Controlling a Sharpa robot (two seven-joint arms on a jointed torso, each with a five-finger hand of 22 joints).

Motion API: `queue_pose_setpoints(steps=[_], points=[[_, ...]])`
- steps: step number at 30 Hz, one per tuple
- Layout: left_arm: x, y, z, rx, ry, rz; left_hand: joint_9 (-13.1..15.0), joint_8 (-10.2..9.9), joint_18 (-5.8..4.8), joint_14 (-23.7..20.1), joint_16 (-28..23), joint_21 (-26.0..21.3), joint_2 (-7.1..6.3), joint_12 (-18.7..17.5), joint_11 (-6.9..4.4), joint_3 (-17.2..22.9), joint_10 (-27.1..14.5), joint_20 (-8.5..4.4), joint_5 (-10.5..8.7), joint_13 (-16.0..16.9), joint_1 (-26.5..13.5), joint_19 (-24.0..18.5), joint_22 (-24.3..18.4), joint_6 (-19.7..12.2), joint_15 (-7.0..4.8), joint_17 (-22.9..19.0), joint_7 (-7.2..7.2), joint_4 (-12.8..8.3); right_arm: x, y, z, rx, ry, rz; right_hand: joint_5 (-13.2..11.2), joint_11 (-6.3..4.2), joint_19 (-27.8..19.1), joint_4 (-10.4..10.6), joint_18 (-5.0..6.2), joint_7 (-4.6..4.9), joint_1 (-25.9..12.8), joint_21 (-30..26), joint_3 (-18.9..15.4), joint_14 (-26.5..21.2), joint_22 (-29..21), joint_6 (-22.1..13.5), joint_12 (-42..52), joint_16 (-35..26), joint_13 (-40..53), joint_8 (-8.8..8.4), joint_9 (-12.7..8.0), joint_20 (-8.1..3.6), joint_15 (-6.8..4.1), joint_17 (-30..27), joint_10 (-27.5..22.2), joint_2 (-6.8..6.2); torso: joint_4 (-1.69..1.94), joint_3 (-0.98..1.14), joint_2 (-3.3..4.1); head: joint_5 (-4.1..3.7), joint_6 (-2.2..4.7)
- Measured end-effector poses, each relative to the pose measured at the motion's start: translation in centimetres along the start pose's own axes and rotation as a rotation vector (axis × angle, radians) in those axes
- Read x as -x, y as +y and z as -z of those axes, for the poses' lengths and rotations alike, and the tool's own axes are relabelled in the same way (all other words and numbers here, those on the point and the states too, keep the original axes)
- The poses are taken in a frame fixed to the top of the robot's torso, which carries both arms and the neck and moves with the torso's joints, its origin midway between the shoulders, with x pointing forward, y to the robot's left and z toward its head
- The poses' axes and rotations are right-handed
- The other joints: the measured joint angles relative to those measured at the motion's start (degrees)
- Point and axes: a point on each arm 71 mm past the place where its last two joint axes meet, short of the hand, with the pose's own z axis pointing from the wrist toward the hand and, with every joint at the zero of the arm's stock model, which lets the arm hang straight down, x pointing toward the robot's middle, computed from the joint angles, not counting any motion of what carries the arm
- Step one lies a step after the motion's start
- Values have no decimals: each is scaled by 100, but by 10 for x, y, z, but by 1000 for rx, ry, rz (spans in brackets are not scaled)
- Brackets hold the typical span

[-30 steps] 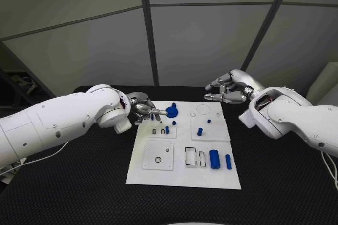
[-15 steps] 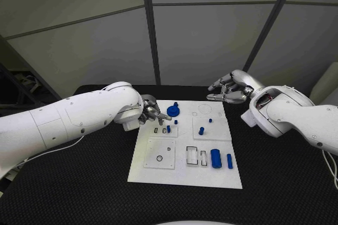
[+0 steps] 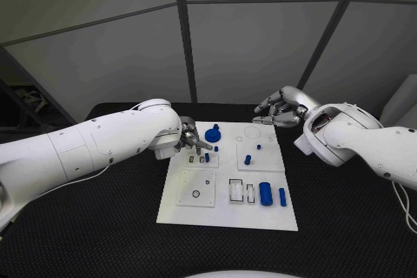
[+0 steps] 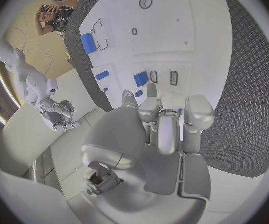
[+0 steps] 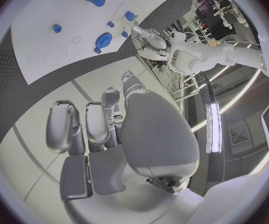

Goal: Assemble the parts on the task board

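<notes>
Board: the white task board [image 3: 228, 214] lies mid-frame on the black table [image 3: 87, 230].
Parts: blue parts [image 3: 266, 195] sit on it, a round one [image 3: 212, 135] near its top edge.
My left hand [image 3: 191, 139]: over the board's upper left corner, fingers curled in, nothing held.
My right hand [image 3: 279, 113]: beyond the board's top right, fingers curled, empty.
</notes>
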Motion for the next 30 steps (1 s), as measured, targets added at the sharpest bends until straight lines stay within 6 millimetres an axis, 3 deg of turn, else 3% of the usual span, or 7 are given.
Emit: queue_pose_setpoints(steps=[4,20,23,30], points=[[1,-1,-2,11,-2,-9,56,0,-1,0,-35,-73,-44,-211,0,0,0,-1,44,-70,44,-113,-159,-80,0,0,3,0,-1,0,-1,-3,4,5,0,10,0,21,-1,3,0,-45,-9,0,0,-39,-203,-45,-161,-30,0,0,0,-38,-72,0,2,-4,2,-31,-15],[0,-9,-7,17,15,-41,91,-24,-1,0,-44,-78,-44,-212,23,-18,-23,20,44,-41,44,-134,-179,-80,0,-1,3,18,-4,2,-3,-8,18,10,0,10,0,50,-1,3,0,-93,-6,0,0,-80,-396,-99,-349,-38,-1,0,0,-70,-112,0,22,-10,7,-115,-103],[-1,-10,-7,17,18,-45,106,-24,-2,0,-44,-78,-67,-211,23,-18,-23,20,44,-29,67,-134,-179,-80,0,-1,3,18,-4,2,-3,-9,19,11,0,10,-22,50,90,23,0,-93,-5,0,0,-101,-396,-99,-364,-38,-1,21,0,-82,-112,0,24,-12,8,-115,-118],[-2,-14,-8,15,27,-54,120,-24,-2,0,-44,-78,-67,-211,23,-18,-23,20,44,-18,66,-134,-174,-100,0,-1,24,18,-5,3,-3,-8,21,11,0,10,-21,50,89,23,0,-127,-5,0,0,-101,-439,-133,-391,-38,-1,21,0,-100,-153,0,34,-15,8,-127,-144]])
